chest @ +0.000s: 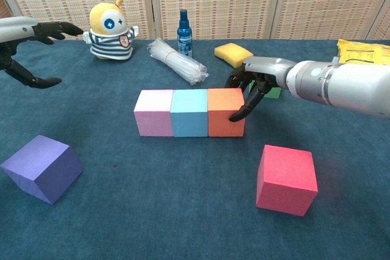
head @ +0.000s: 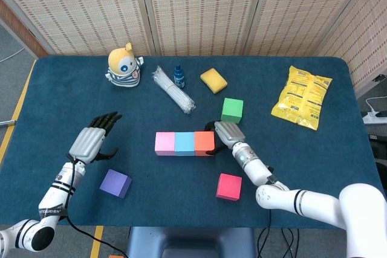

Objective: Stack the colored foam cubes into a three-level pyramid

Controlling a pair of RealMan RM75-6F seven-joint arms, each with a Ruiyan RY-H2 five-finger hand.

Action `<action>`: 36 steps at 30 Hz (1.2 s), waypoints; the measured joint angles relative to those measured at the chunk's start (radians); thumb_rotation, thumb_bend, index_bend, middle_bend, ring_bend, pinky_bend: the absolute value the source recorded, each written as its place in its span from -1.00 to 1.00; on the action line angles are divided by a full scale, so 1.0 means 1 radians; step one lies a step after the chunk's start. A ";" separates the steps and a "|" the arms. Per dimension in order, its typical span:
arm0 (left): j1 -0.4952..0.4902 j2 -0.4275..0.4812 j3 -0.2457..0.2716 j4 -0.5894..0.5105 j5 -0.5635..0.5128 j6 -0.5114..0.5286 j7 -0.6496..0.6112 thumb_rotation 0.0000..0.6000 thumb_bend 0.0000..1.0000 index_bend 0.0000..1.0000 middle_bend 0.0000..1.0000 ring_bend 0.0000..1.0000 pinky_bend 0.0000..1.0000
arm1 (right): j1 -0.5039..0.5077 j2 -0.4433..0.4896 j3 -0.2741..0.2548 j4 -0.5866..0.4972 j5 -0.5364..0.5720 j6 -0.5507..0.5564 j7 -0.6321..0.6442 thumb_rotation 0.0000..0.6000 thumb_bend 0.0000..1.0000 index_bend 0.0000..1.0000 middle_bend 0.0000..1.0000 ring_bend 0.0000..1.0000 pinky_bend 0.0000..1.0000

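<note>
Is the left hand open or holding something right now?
Open. The left hand hovers above the table with its fingers spread and nothing in them, well clear of the purple cube.

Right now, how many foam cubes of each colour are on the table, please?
Pink cube: 1
Light blue cube: 1
Orange cube: 1
Green cube: 1
Red cube: 1
Purple cube: 1
Total: 6 cubes
</note>
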 measured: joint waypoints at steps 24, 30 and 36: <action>0.002 -0.010 0.000 0.018 0.009 -0.014 -0.015 1.00 -0.27 -1.00 -1.00 -1.00 -0.83 | 0.010 -0.030 -0.014 0.004 0.020 0.029 -0.043 1.00 -0.66 -0.04 -0.16 -0.31 -0.20; 0.001 -0.010 -0.001 0.018 0.009 -0.015 -0.014 1.00 -0.27 -1.00 -1.00 -1.00 -0.83 | 0.011 -0.029 -0.016 0.002 0.018 0.026 -0.046 1.00 -0.66 -0.38 -0.19 -0.39 -0.29; -0.003 -0.009 0.002 0.019 0.008 -0.027 -0.006 1.00 -0.27 -1.00 -1.00 -1.00 -0.83 | 0.008 -0.020 -0.019 -0.010 0.011 0.022 -0.044 1.00 -0.66 -0.73 -0.31 -0.48 -0.35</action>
